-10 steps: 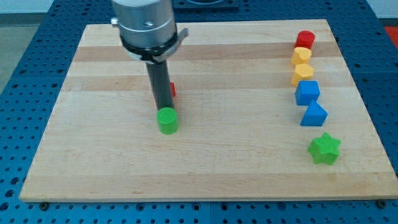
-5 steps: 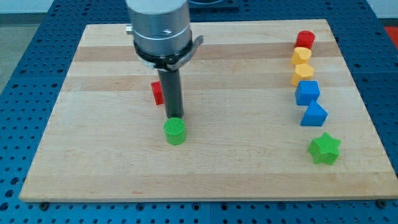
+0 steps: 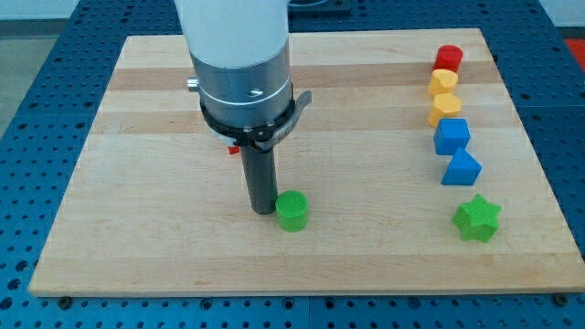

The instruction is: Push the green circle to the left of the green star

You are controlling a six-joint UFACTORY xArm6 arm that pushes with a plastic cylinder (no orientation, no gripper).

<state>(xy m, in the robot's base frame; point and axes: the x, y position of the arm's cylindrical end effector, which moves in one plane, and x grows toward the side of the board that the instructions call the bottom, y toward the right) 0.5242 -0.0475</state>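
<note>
The green circle [image 3: 292, 211], a short green cylinder, sits on the wooden board [image 3: 137, 228] near the view's bottom, midway across. My tip [image 3: 263, 210] rests on the board right against the circle's left side. The green star [image 3: 477, 219] lies at the view's lower right, far to the right of the circle. The arm's wide grey body hangs over the board's middle and hides what lies behind it.
A red block [image 3: 235, 147] shows only as a sliver behind the arm. Down the view's right side stand a red block [image 3: 449, 58], two yellow blocks [image 3: 443, 81] [image 3: 444, 108] and two blue blocks [image 3: 451, 135] [image 3: 461, 168].
My tip has moved down and to the view's right, going from above the green circle to its left side. The circle has slid right and down. The arm now covers most of the red block.
</note>
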